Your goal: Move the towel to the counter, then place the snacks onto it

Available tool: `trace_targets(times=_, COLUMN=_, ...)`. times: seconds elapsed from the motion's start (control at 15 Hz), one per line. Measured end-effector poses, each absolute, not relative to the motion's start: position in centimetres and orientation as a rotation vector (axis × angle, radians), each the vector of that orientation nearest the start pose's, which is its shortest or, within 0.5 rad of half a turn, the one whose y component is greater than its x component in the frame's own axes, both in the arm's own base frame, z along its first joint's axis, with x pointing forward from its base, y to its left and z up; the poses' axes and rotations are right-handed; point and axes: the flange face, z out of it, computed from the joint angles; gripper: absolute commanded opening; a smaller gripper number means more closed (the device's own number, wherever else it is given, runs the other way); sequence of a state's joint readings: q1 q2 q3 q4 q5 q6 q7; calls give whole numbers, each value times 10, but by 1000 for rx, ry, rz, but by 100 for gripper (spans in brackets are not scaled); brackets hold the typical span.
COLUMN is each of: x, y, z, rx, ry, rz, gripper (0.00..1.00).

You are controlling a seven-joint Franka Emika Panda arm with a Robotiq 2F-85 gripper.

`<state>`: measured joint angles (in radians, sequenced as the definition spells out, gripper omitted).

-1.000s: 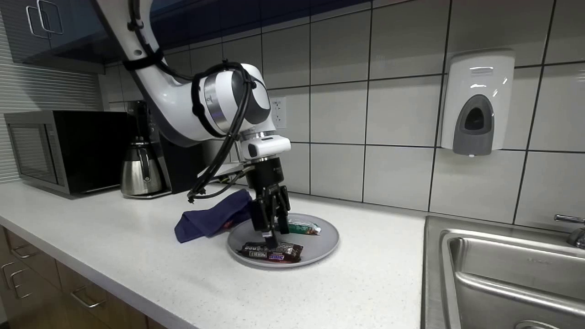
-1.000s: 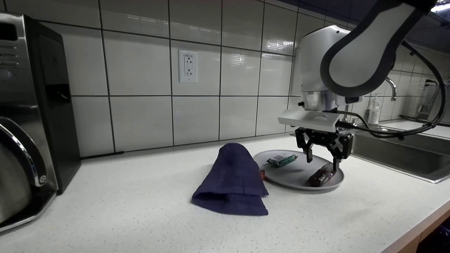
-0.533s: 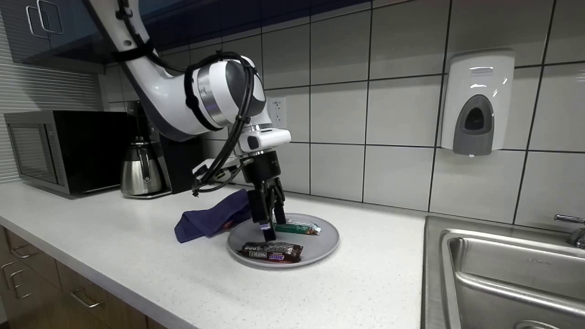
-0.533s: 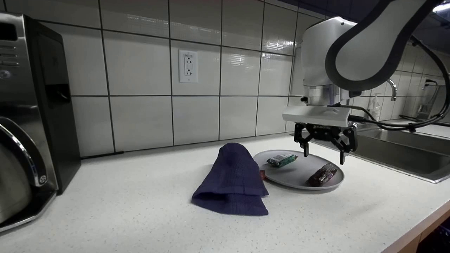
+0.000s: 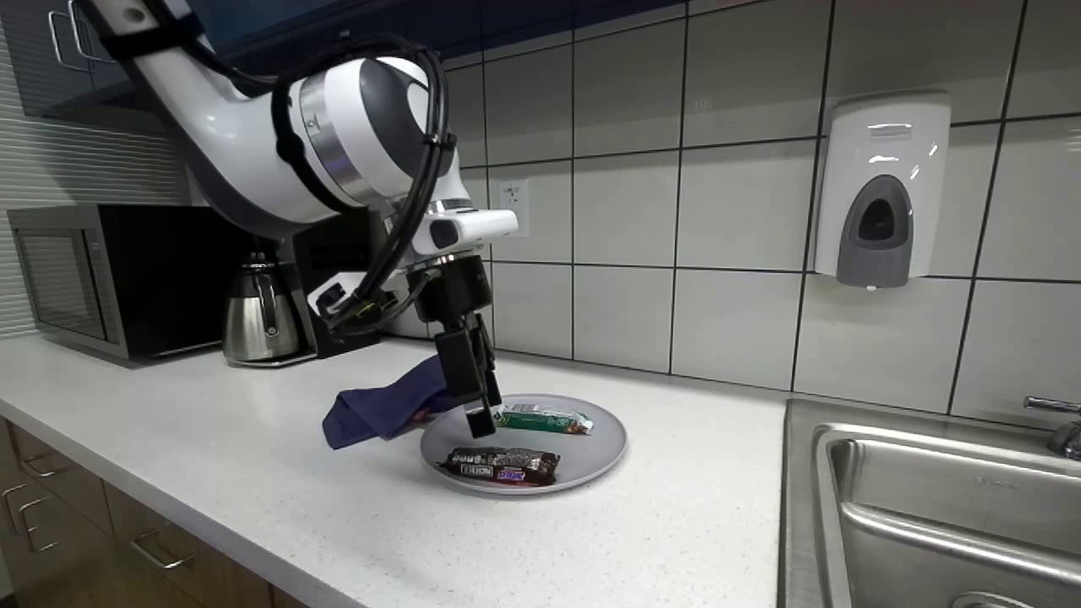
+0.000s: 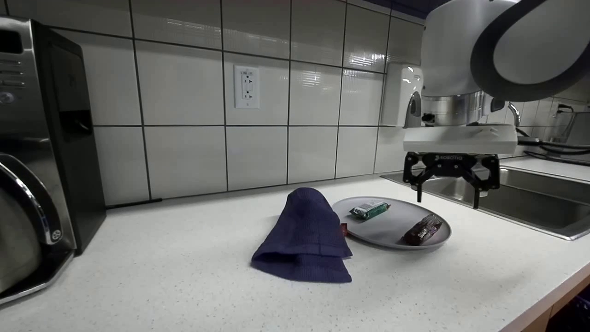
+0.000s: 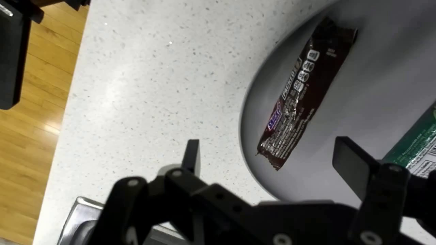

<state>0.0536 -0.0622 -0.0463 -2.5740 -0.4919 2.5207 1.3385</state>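
Note:
A dark blue towel [image 5: 384, 409] lies bunched on the white counter [image 5: 642, 540], tented up beside the plate; it also shows in an exterior view [image 6: 304, 240]. The grey plate [image 5: 591, 452] bears a brown Snickers bar [image 5: 502, 466] and a green-wrapped bar [image 5: 545, 418]. In the wrist view the Snickers bar [image 7: 303, 95] lies ahead of the fingertips and the green bar [image 7: 415, 146] is cut off at the right. A small red piece [image 6: 344, 229] shows at the towel's edge, mostly hidden. My gripper [image 6: 448, 203] is open, empty and raised above the plate's front side; it also spans the wrist view [image 7: 267, 140].
A coffee maker with a steel carafe [image 5: 262, 312] and a microwave [image 5: 127, 279] stand at the back left. A steel sink [image 5: 946, 507] lies to the right. A tiled wall with an outlet [image 6: 247, 86] and a soap dispenser [image 5: 882, 186] runs behind the counter.
My gripper has risen from the Snickers bar and shifted away from the plate, leftward in an exterior view. The bars, plate and towel stay where they were.

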Motion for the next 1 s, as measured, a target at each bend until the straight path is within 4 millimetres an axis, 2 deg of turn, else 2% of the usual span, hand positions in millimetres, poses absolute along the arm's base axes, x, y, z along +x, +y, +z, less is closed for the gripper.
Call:
trace_targets(times=0.6, x=384, y=4, z=328, rx=-3084, ry=1245, rz=-397, gripper=100)
trace_targets(times=1.0, x=382, y=5, z=326, rx=-3089, ry=1246, rz=-392, gripper=100)
